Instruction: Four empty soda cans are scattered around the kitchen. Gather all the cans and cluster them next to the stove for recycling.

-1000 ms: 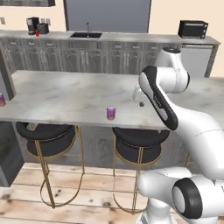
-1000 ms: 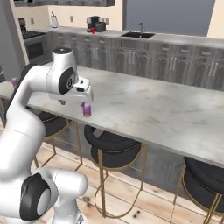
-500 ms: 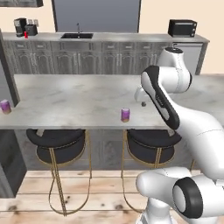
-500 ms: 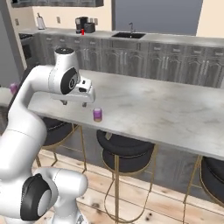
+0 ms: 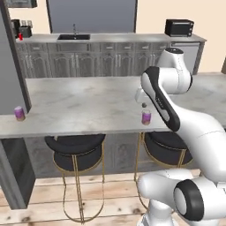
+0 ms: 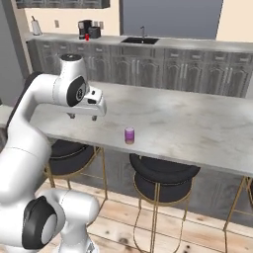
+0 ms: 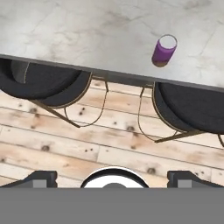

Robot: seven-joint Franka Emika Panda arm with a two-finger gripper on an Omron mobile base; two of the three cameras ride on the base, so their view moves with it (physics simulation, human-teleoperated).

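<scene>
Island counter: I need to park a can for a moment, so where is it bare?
The marble island counter is bare between the two purple cans, one at the left end, one by the front edge. The stretch behind is free too.

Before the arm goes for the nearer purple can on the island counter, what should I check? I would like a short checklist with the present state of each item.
1. Gripper open and empty: ok, its fingers stand wide apart with nothing between them.
2. Nearer purple can upright: ok, it stands near the front edge of the island counter.
3. Space around that can free: ok, nothing stands close to it.
4. Gripper lined up over the can: not ok, in the hand view the can sits far up and to the right, off centre.
5. Second purple can still waiting: ok, upright at the counter's far left end.
6. Stove location: cannot tell.
</scene>
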